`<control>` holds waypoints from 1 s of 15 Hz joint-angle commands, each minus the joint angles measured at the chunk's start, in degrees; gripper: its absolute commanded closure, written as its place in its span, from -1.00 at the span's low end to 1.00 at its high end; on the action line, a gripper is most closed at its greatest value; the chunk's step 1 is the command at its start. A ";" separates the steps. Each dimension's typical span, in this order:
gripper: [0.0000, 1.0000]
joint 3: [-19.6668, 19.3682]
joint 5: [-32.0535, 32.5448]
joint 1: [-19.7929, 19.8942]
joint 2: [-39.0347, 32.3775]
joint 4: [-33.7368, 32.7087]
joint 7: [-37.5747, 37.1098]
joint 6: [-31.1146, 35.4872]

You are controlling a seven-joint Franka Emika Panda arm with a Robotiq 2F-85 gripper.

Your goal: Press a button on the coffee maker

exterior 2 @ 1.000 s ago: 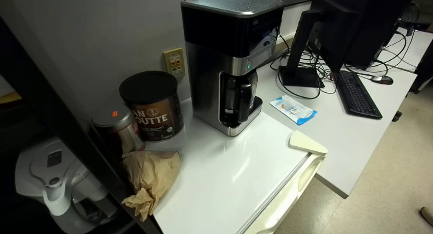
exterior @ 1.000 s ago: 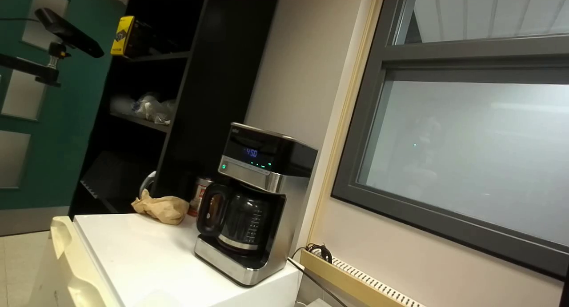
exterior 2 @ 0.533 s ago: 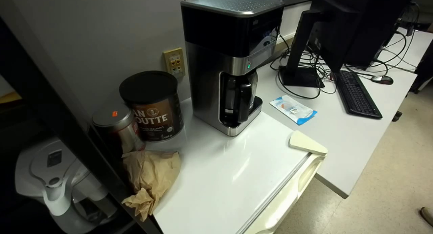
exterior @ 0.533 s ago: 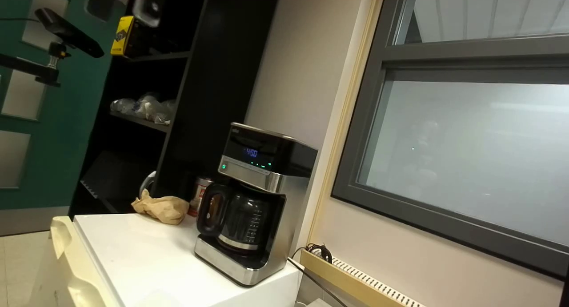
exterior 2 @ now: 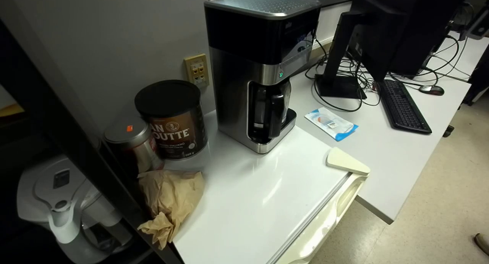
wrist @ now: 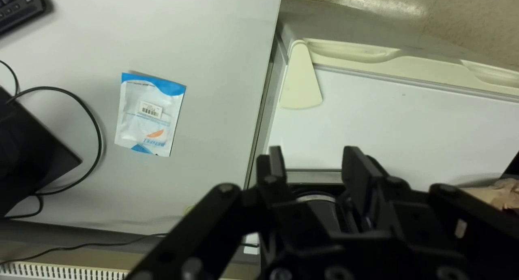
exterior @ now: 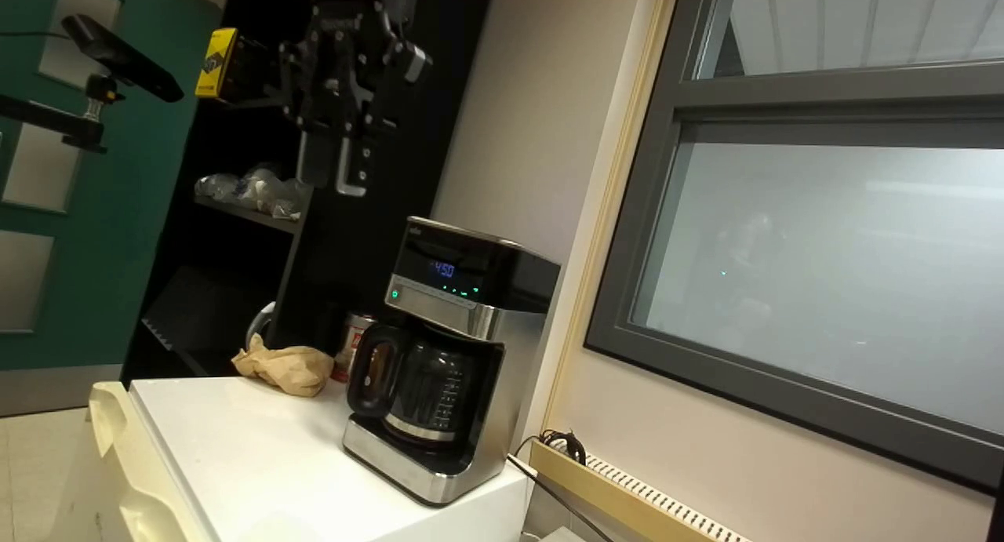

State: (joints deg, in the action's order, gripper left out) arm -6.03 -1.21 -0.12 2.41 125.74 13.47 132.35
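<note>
Swinging into view this past second, my empty, part-open fingers (exterior: 315,159) are seemingly approaching the coffee maker (exterior: 463,354) at a wall-side corner of the table (exterior: 251,456), so next I'm needing to close them and press its lit panel (exterior: 439,281).

Robotiq gripper (exterior: 332,178), fingers (exterior: 316,161) down and parted

In an exterior view, the black two-finger gripper hangs at the top border, its upper end cropped, its tips side by side. In the wrist view, the fingers stand roughly parallel, with a clear gap between them; jointed linkages (wrist: 215,219) splay outward on either side, somewhat out of focus.
</note>
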 commanded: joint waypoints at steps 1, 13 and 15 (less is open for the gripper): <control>0.70 1.37 -2.22 0.87 -6.87 -4.74 0.25 6.02; 0.98 7.51 -4.29 2.91 -25.58 -18.86 0.25 24.53; 0.98 8.48 -4.08 3.43 -28.32 -21.75 0.27 24.91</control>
State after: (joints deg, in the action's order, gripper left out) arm 0.45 -4.48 1.94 -20.82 109.95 13.47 156.25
